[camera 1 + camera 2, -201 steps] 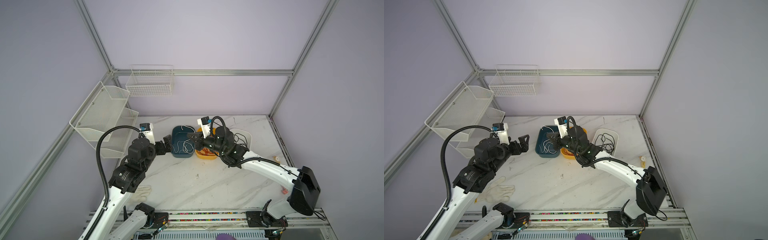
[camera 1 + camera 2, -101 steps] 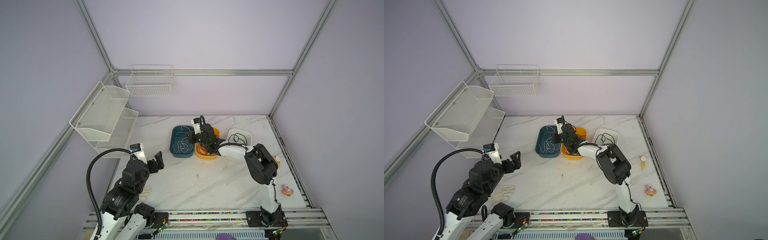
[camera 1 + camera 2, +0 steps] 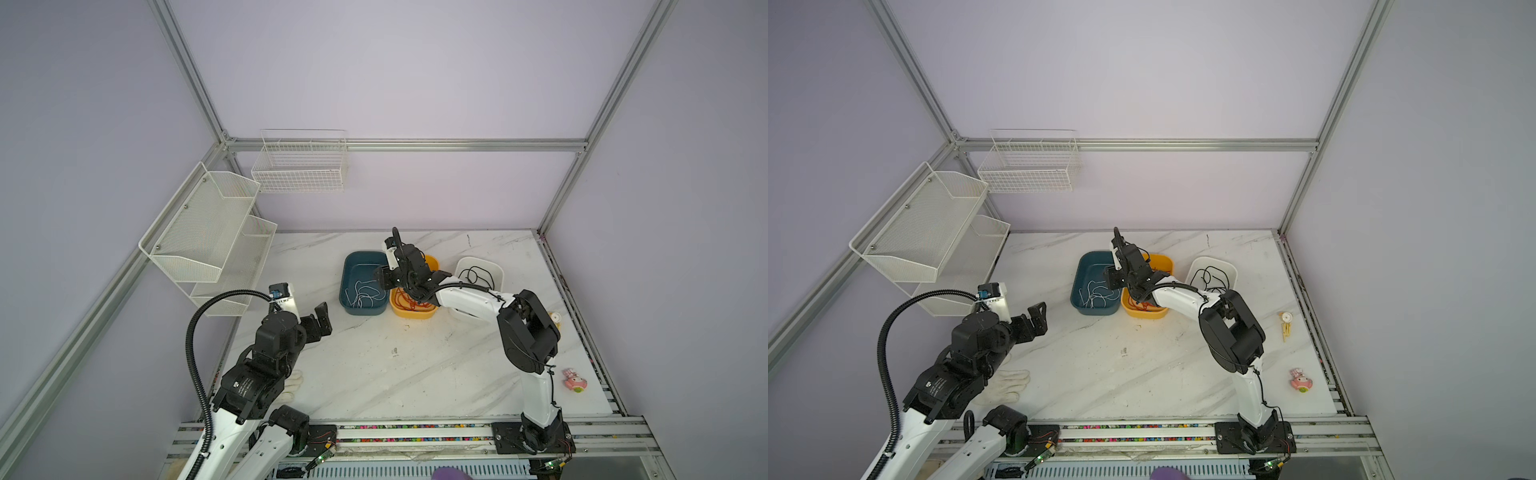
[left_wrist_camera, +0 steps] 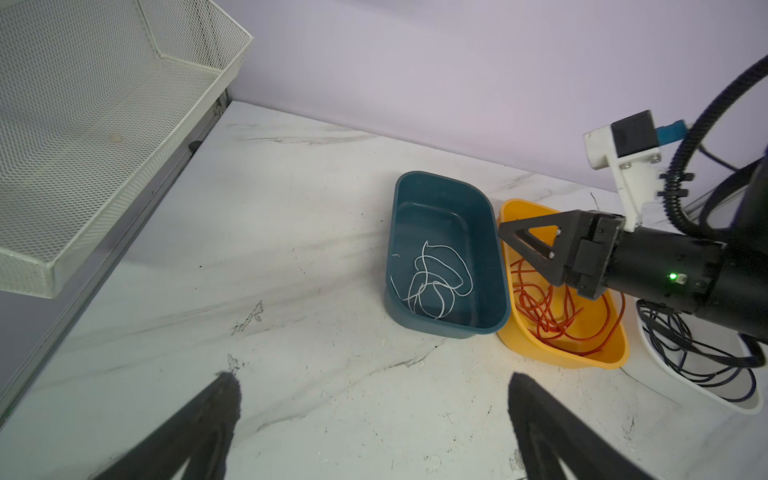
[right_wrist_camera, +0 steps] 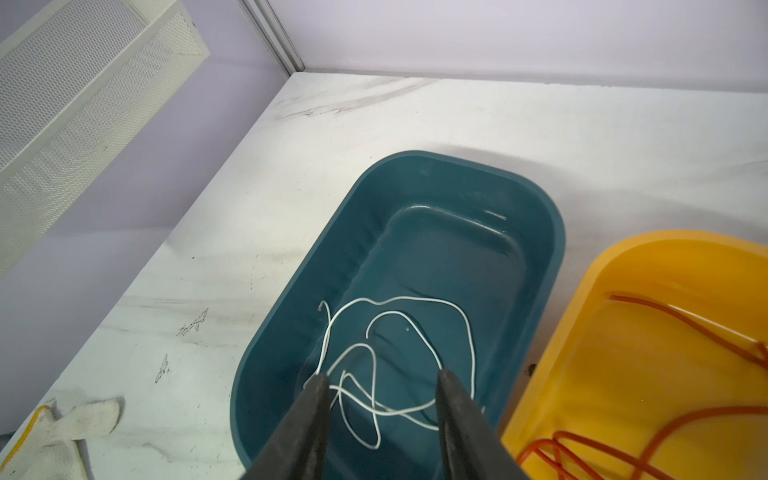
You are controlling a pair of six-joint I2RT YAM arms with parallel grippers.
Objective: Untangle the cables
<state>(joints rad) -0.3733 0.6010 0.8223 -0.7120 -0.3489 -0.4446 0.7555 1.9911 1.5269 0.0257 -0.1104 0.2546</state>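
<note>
Cables, three, sorted by colour into adjoining tubs at the rear of the marble worktop. White cable: loose coils in the teal tub. Red-orange cable: heaped in the yellow tub, just beside the teal one. Black cable: in the white tub. Right gripper: poised over the teal tub, fingers parted and grasping nothing, white cable lying beneath. Left gripper: raised above bare worktop, well apart from the tubs, fingers fully released.
</note>
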